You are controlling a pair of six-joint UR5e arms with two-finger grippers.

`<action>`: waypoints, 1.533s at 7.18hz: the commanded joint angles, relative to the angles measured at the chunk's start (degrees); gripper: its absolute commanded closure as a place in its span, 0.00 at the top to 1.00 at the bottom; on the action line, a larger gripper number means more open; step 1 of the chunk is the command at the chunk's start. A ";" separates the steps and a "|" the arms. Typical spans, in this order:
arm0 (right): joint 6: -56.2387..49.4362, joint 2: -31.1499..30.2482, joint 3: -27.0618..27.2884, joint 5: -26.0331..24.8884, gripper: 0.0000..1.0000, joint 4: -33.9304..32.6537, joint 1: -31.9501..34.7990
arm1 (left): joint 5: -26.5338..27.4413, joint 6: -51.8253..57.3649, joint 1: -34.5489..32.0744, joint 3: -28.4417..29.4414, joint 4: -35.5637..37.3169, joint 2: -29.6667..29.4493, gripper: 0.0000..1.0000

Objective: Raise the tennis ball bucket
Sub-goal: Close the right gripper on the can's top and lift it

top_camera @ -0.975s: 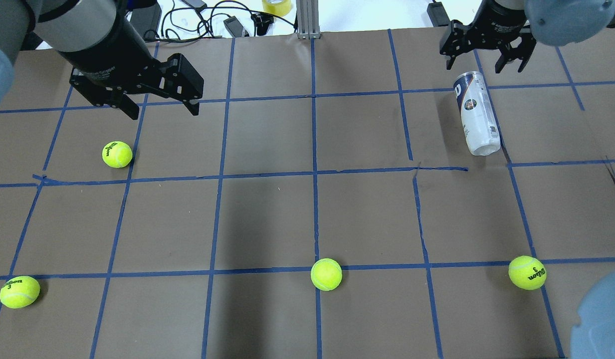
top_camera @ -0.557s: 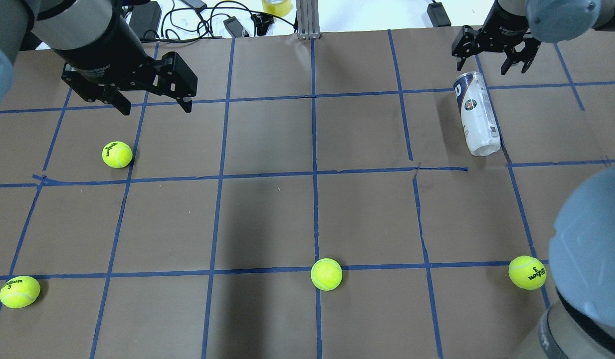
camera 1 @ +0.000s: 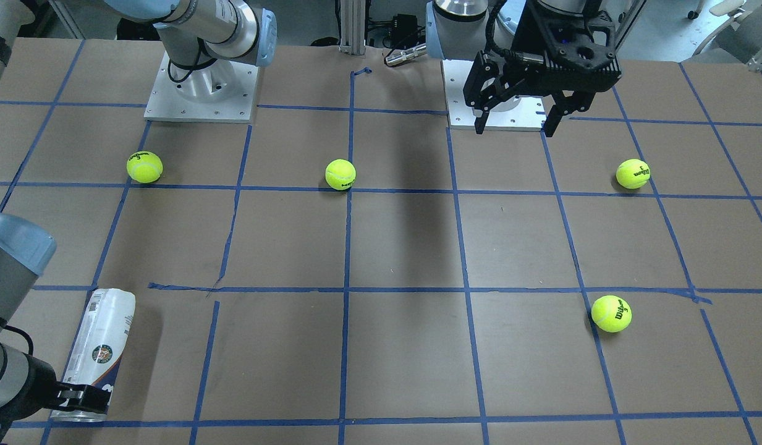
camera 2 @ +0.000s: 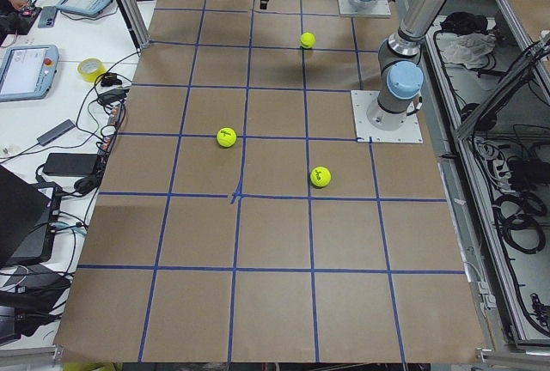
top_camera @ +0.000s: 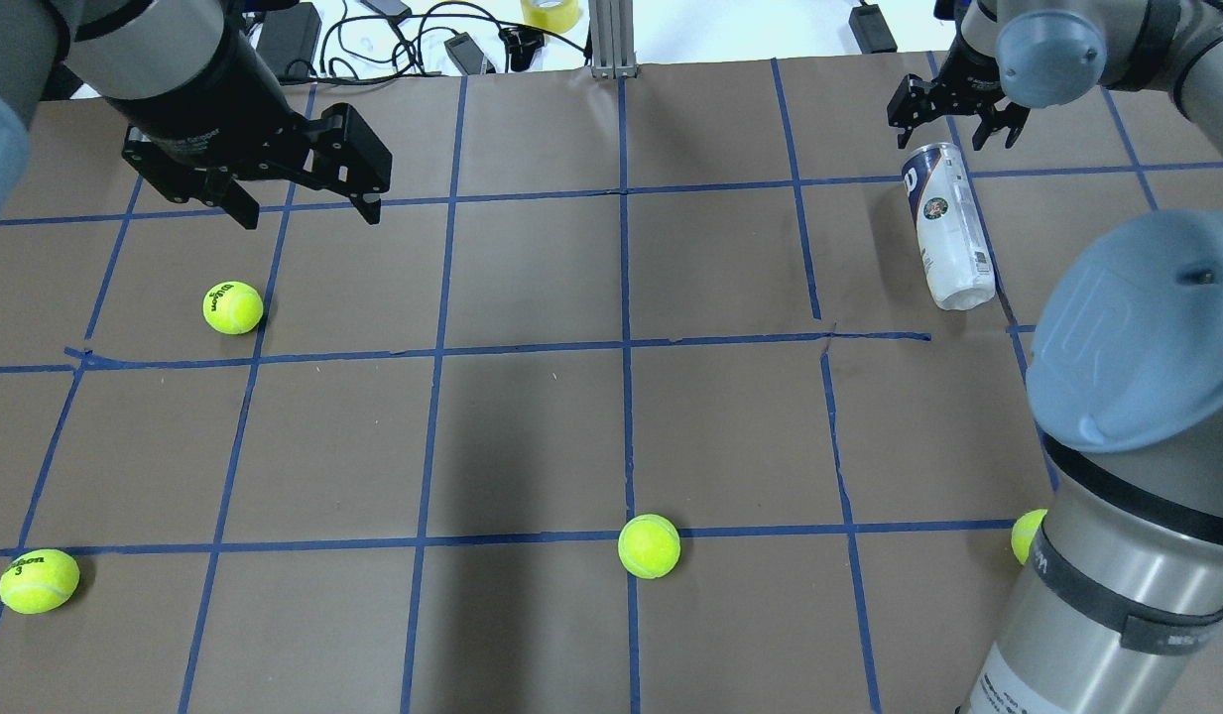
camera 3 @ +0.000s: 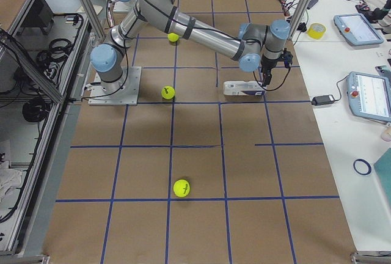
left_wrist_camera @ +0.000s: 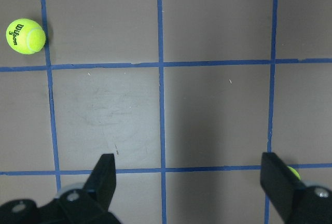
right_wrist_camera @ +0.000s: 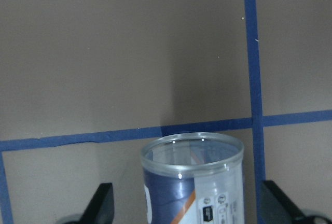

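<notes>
The right hand (top_camera: 953, 124) has dropped closer to the can (top_camera: 948, 228), spread wide at its 12 o'clock end. The can lies twelve-to-six, and the left hand (top_camera: 310, 213) is far off.

Overhead and front views oppose over shared table (top_camera: 532, 436), wrist cameras close

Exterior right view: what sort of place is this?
Probably a robotics lab: the right arm bolted to the table, a blue tape grid across it, a teach pendant on the side bench.
</notes>
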 commanded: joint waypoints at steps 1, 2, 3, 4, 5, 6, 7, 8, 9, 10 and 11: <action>-1.77 1.70 -0.16 0.57 1.00 -0.13 -1.31 | -0.09 0.00 0.08 0.04 0.00 -0.06 1.00; -1.77 1.70 -0.25 0.66 1.00 -0.13 -1.13 | -0.09 0.00 0.08 0.12 0.00 0.03 1.00; -2.38 2.05 -0.16 2.84 1.00 -0.56 -1.13 | -0.18 0.00 0.08 0.13 0.00 0.03 1.00; -4.47 2.23 -0.16 3.12 1.00 -0.74 -1.13 | -0.18 0.00 0.08 0.13 0.00 0.03 1.00; -6.58 2.49 -0.07 2.86 1.00 -0.74 -1.13 | -0.18 0.00 0.08 0.13 0.00 0.03 1.00; -7.30 2.58 0.54 2.51 1.00 -0.74 -1.13 | -0.18 0.00 0.08 0.21 0.00 0.03 1.00; -7.48 2.58 0.63 2.25 1.00 -0.74 -1.13 | -0.27 0.00 0.08 0.30 0.00 0.03 1.00; -7.83 2.58 0.63 2.68 0.99 -0.74 -1.13 | -0.27 0.00 0.08 0.30 0.00 0.03 1.00; -8.01 2.67 0.72 2.94 0.96 -2.48 -1.13 | -0.27 0.00 0.08 0.30 0.00 0.12 1.00; -8.01 2.76 0.81 2.51 0.92 -2.76 -1.22 | -0.27 0.00 0.08 0.30 0.00 0.12 1.00; -8.01 2.76 0.72 2.59 0.86 -2.33 -1.22 | -0.27 0.00 0.08 0.30 0.00 0.12 1.00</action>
